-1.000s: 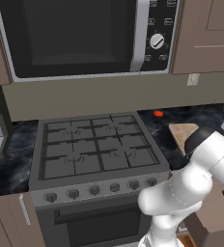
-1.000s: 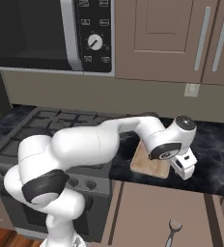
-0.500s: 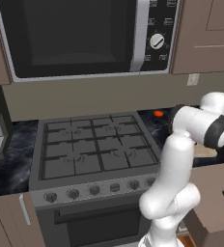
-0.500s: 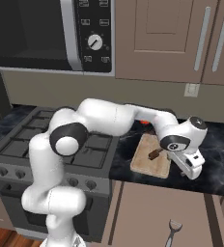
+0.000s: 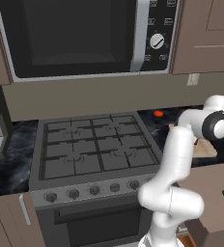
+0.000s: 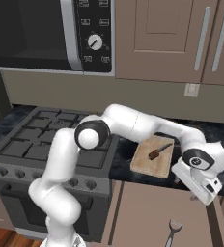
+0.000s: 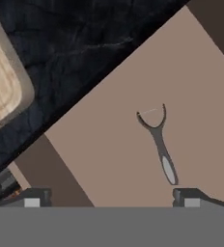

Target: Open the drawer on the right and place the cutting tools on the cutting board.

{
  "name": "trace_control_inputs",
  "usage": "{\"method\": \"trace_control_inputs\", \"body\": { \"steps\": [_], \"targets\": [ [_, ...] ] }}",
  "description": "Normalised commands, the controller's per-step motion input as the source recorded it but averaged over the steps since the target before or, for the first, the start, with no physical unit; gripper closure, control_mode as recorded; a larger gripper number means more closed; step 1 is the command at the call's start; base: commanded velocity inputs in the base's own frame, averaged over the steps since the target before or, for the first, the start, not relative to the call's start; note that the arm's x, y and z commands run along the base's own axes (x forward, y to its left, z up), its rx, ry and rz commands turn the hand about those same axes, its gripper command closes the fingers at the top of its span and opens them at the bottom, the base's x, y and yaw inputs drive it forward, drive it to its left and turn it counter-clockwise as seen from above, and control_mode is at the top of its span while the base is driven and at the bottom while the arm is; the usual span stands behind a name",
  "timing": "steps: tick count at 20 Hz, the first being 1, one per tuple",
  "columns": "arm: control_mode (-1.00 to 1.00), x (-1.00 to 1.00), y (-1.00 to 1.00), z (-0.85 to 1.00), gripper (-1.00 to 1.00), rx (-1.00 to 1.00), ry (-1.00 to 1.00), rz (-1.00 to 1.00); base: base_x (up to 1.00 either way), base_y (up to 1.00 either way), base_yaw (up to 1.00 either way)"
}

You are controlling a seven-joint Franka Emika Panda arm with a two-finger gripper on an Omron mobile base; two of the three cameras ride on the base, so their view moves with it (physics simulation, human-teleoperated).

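drawer: wide shallow matt-brown drawer box point(image 6: 152, 212), pulled out open below the dark marbled counter point(image 6: 121, 159); flat bare floor, same brown as the cabinets
landmark: flat rectangular light tan wooden cutting board point(image 6: 154, 155), rounded corners, lies on the counter just right of the grey gas stove point(image 6: 41, 142)
knife: small knife with dark reddish handle and grey blade point(image 6: 158, 151), lies on the cutting board, blade toward the back right, nothing touching it
second tool: thin grey metal Y-shaped tool with forked head point(image 7: 157, 140), lies flat on the drawer floor, in front of and to the right of the cutting board, lower than it; seen too in right base view point(image 6: 172, 232) near the drawer's front edge
gripper: two-finger gripper point(image 7: 111, 200), dark tips spread wide, nothing between them; hangs over the open drawer, right of and in front of the cutting board, pointing down; clear of the grey tool, no contact
gripper in right base view: white hand point(image 6: 201, 181) just off the cutting board's right front corner, above the drawer
arm: white arm reaches over the counter behind the cutting board, elbow above the stove's right side
board corner in hand view: rounded tan corner point(image 7: 3, 87) at upper left, counter between it and the drawer
background: black microwave with silver dial point(image 6: 51, 34) above the stove, up and left of the cutting board
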Motion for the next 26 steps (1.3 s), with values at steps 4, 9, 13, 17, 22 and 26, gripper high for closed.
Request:
{"method": "trace_control_inputs", "body": {
  "steps": [4, 9, 13, 17, 22, 26],
  "targets": [
    [-1.00, -0.41, 0.00, -0.74, -1.00, 0.13, 0.07, 0.26, 0.00, 0.00, 0.00],
    [-1.00, -0.15, 0.03, -0.53, -1.00, 0.02, 0.12, 0.26, 0.00, 0.00, 0.00],
    [-1.00, -0.20, 0.38, -0.37, -1.00, -0.02, 0.12, 0.24, 0.00, 0.00, 0.00],
    [-1.00, -0.01, 0.42, -0.08, -1.00, -0.16, 0.09, 0.07, 0.00, 0.00, 0.00],
    [-1.00, -0.01, 0.26, -0.27, -1.00, -0.14, 0.00, 0.04, 0.00, 0.00, 0.00],
    [-1.00, -0.29, 0.30, -0.54, -1.00, -0.13, 0.00, 0.11, 0.00, 0.00, 0.00]
  ]
}}
